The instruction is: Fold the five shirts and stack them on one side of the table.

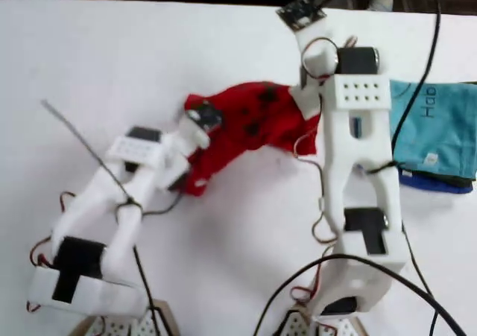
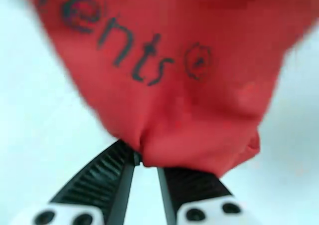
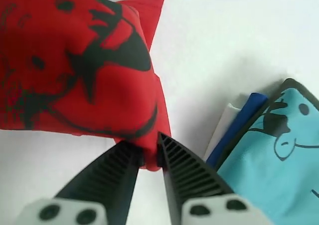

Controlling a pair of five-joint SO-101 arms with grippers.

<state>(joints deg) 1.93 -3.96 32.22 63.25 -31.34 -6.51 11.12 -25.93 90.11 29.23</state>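
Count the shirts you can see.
5: red shirt mid-table, pinched by left gripper and right gripper; teal shirt tops a stack beside it, over a dark shirt, blue shirt, white shirt. Others may hide.

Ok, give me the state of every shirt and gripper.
red shirt: unfolded, held by both grippers
left gripper: shut on red shirt
right gripper: shut on red shirt
teal shirt: folded, top of stack
blue shirt: folded, under teal shirt
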